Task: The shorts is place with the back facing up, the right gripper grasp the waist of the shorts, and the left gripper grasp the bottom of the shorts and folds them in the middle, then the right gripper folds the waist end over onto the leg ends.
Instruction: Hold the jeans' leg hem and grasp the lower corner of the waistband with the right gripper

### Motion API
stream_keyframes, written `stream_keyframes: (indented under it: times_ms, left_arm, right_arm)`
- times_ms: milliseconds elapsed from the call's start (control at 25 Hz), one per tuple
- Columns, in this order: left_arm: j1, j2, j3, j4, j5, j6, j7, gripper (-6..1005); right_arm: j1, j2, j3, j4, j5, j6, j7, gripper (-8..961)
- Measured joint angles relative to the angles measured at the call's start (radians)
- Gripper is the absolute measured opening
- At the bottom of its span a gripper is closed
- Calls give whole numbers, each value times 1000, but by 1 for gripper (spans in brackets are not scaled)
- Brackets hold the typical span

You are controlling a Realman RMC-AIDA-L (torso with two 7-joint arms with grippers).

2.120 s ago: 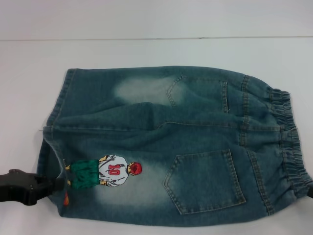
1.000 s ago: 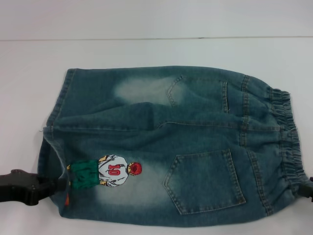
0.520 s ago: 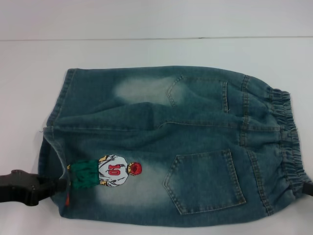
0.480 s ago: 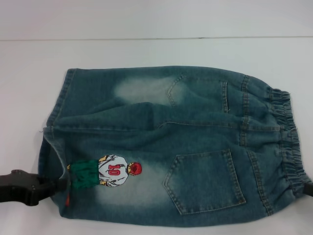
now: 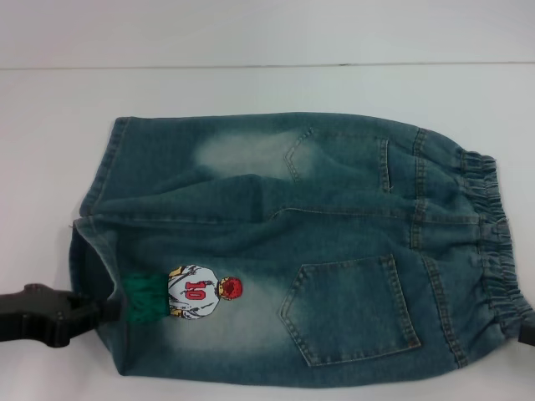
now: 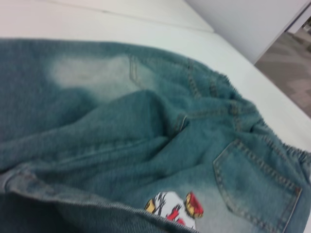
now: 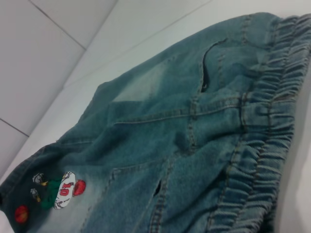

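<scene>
On the white table [image 5: 251, 88] the denim shorts [image 5: 334, 217] lie back up, elastic waist [image 5: 493, 242] toward 3 o'clock and leg hems toward 9 o'clock, with a cartoon patch [image 5: 199, 291] on the near leg. At about 8 o'clock the left gripper [image 5: 94, 311] is clamped on the near leg hem, which is bunched and lifted there. Only a dark sliver of the right gripper [image 5: 528, 336] shows at 4 o'clock by the waist corner, and I cannot tell whether it grips.

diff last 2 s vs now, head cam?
The left gripper has pushed in at the near leg hem, which has lifted and folded over, hiding the orange-red ball of the cartoon patch. The rest of the shorts and the waistband lie as before.
</scene>
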Motion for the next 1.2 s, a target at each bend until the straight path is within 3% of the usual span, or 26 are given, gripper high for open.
stream_keyframes:
  times_ms: [440, 1200]
  left_arm:
    - [11, 1, 0, 13, -35, 16, -1, 62]
    - [9, 1, 0, 9, -35, 13, -2, 63]
  right_arm:
    - [2, 6, 31, -28, 0, -19, 0, 929]
    - [36, 10, -10, -37, -15, 4, 40, 928]
